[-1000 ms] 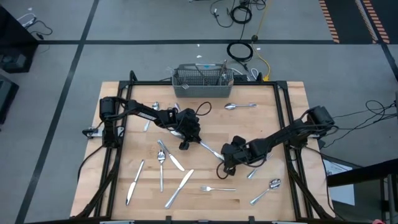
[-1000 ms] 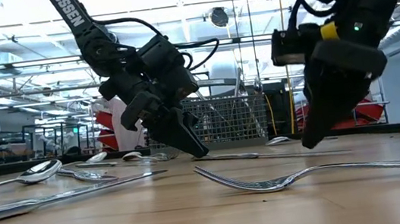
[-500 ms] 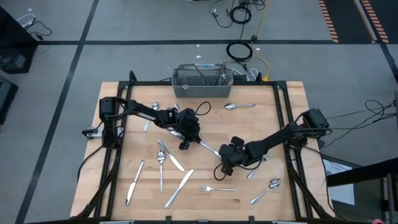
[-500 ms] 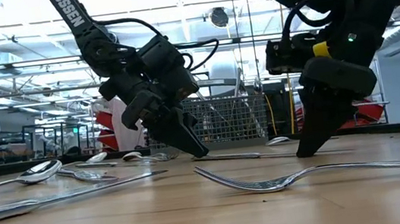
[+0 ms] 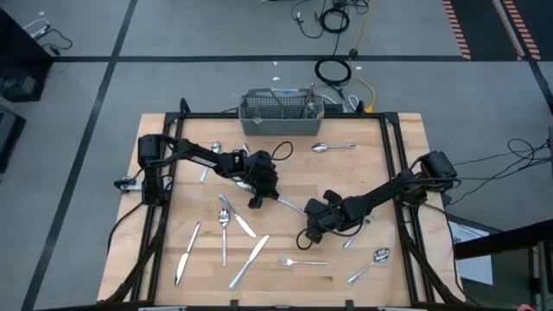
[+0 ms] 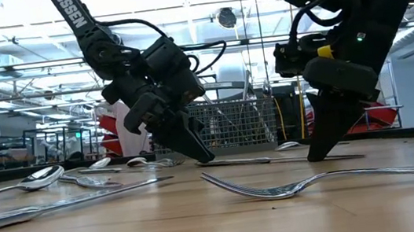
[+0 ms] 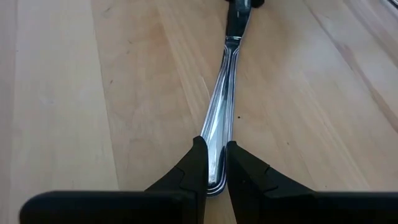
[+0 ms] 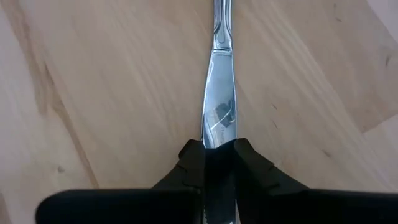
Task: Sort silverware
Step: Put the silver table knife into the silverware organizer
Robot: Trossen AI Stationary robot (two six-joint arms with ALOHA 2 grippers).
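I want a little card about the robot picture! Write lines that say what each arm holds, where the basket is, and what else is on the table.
left end effector: shut on the handle end of a knife lying mid-table
right end effector: shut on the blade end of the same knife
knife: flat on the wood, stretched between both arms
basket: at the table's far edge, some silverware inside
table: wooden, loose forks, spoons and knives scattered around
nearest piece: a fork in the low view

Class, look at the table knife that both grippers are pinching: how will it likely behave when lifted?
The knife looks like polished metal, so probably stiff, not sagging between the left gripper and right gripper. Its glossy, narrow blade may slip or twist between the fingers.
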